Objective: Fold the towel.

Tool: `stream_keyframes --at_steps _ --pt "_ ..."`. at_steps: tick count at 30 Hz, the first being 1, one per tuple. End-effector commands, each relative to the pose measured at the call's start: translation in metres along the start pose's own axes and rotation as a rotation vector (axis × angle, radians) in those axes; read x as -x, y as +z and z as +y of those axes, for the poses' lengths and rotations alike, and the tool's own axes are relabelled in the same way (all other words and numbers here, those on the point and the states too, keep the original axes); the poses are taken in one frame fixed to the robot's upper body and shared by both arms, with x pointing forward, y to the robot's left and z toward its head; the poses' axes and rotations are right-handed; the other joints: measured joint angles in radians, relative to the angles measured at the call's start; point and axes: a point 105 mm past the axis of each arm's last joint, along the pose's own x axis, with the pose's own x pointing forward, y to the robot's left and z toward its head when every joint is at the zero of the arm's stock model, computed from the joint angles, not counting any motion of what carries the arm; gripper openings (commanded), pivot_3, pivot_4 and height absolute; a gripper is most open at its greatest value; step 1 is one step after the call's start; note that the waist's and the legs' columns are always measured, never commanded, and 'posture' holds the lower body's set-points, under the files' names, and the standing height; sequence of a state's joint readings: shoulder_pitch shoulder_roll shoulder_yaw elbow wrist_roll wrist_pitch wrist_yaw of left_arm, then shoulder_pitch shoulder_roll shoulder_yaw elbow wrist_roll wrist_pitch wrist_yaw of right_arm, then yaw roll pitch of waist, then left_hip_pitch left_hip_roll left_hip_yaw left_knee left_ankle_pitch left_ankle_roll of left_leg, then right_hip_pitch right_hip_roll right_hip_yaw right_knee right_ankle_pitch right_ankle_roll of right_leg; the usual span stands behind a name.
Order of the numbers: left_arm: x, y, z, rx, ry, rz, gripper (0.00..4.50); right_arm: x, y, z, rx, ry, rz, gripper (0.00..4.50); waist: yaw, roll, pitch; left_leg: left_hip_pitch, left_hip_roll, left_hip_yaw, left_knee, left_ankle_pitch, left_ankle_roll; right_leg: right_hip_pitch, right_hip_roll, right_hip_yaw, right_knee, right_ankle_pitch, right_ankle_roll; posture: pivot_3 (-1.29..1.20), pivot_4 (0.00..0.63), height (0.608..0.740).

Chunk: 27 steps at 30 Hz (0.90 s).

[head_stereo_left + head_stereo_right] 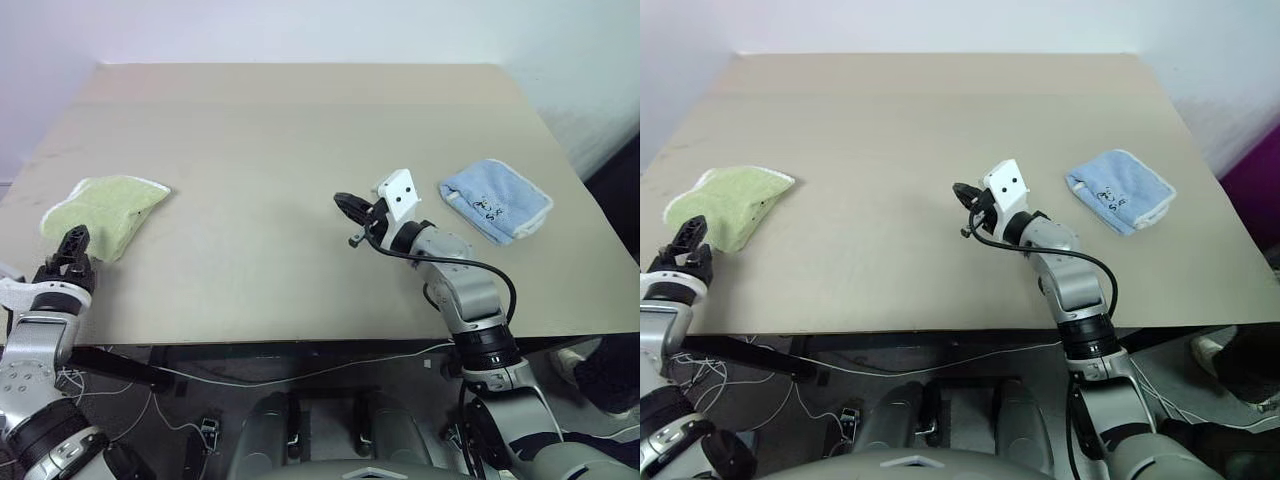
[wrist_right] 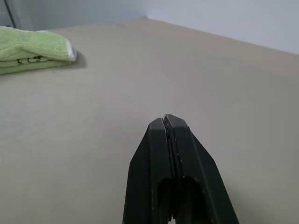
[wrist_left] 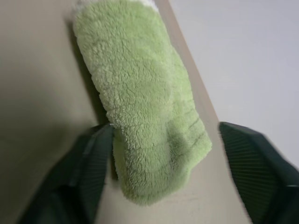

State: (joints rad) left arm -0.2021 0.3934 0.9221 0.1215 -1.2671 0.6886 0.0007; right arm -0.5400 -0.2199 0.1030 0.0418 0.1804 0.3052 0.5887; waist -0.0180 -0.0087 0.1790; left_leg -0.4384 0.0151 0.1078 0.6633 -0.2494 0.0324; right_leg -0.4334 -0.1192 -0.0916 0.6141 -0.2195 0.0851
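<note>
Green and fluffy, the towel [image 1: 103, 213] lies folded on the tabletop [image 1: 300, 130], just ahead of the left end effector [image 3: 163, 172]. Its long side runs straight away from those fingers [image 3: 86, 168], which are spread wide and grip nothing. The right end effector [image 2: 167, 122] is clenched tight, well apart from the towel, with a blue cloth [image 1: 495, 200] on its other side.

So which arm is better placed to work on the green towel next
Left. The left gripper sits open right at the near end of the towel, its fingers on either side of it. The right gripper is shut over bare table, well away.
</note>
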Motion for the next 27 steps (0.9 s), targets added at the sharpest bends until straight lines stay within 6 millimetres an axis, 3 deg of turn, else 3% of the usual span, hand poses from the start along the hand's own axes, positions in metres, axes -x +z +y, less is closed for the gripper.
stream_keyframes --at_steps 1,5,10,12,17,22,27 --pt "0.009 0.011 -0.008 0.001 -0.029 -0.042 4.46 -0.007 0.015 0.005 0.021 0.028 -0.055 0.0 0.0 0.0 0.0 0.0 0.0 0.0 0.0 0.0 0.0 0.0 0.0 0.0 0.0 0.0 0.0 0.0 0.15 0.74" --pt "0.022 0.006 -0.007 0.003 -0.011 -0.027 4.46 -0.01 0.015 0.008 0.012 0.05 -0.056 0.0 0.0 0.0 0.0 -0.001 0.0 0.0 0.0 0.0 0.0 -0.001 0.0 0.0 0.0 0.0 0.0 0.0 0.15 0.74" --pt "0.03 -0.032 -0.032 -0.211 -0.076 0.124 4.46 -0.015 0.015 0.006 -0.012 0.046 -0.059 0.0 0.004 0.0 0.0 -0.003 0.0 0.0 0.0 0.0 0.0 -0.004 -0.001 0.001 0.0 -0.001 -0.003 0.0 0.15 0.74" --pt "0.028 -0.058 -0.051 -0.424 -0.144 0.205 4.46 -0.013 0.012 0.0 -0.019 0.026 -0.054 0.0 0.006 0.0 0.0 -0.003 0.0 0.0 0.0 0.0 0.0 -0.005 0.0 0.001 0.0 0.0 -0.005 0.0 0.15 0.74" --pt "0.009 -0.09 -0.095 -0.809 -0.379 0.2 4.46 -0.002 0.006 -0.017 -0.021 -0.06 -0.037 0.0 0.006 0.0 0.0 -0.005 0.0 0.001 -0.001 0.0 0.0 -0.007 0.001 0.001 0.0 0.0 -0.006 0.0 0.15 0.74" --pt "-0.004 -0.116 -0.111 -1.014 -0.566 0.229 4.46 0.016 -0.013 -0.029 0.014 -0.154 0.014 0.0 0.001 0.001 -0.001 -0.006 0.0 0.003 -0.003 0.001 -0.002 -0.008 0.002 0.001 0.0 0.001 -0.005 0.0 0.15 0.74" --pt "-0.014 -0.123 -0.107 -1.033 -0.629 0.263 4.46 0.036 -0.019 -0.036 0.039 -0.204 0.031 0.0 -0.002 0.002 0.0 -0.006 0.001 0.005 -0.004 0.003 0.0 -0.009 0.006 0.002 0.0 0.002 -0.003 0.0 0.15 0.74"
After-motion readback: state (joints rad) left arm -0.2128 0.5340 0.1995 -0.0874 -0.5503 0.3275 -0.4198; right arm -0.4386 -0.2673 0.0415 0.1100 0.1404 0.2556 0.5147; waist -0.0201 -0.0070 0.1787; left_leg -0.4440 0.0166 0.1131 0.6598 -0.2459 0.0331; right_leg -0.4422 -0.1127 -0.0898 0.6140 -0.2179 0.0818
